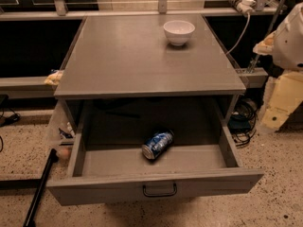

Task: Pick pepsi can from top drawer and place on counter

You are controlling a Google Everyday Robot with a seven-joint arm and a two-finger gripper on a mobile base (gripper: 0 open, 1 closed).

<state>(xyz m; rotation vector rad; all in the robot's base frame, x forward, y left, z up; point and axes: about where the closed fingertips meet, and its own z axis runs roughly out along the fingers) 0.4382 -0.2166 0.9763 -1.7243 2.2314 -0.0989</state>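
You look down on a pale speckled stone floor [284, 207] in dim, warm light. Behind, a long grey horizontal rail [38, 15] fronts dark recesses. To the right lie tangled black cables [244, 119]; above them is a white power strip [245, 4].

Robot body, as far as you can see it: right edge of the view only, cut off by the frame.

Upper part: arm [289, 37]. You get a smooth, rounded white shell, bulbous, matte, with a darker shaded underside. A small cream-yellow piece juts from its left side.

Lower part: gripper [278, 103], at the right edge, just below the white shell, about mid-height. It is pale cream-yellow, blocky and flat-faced, and narrows to an angled tip at its lower left.
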